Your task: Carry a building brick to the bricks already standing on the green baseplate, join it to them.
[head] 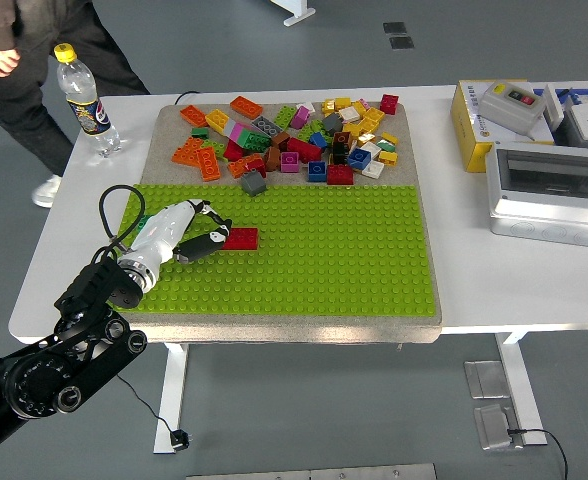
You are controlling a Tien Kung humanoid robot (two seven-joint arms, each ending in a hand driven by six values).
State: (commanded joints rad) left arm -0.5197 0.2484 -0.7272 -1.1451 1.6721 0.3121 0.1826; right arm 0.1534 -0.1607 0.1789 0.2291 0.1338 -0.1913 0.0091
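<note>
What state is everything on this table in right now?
Left robot hand: over the green baseplate, fingertips at the red brick, grip unclear.
Red brick: flat on the green baseplate.
Grey brick: alone at the baseplate's far edge.
Loose bricks: jumbled pile beyond the baseplate.
Bottle: upright, capped.
Person: standing beyond the table's far left corner.
</note>
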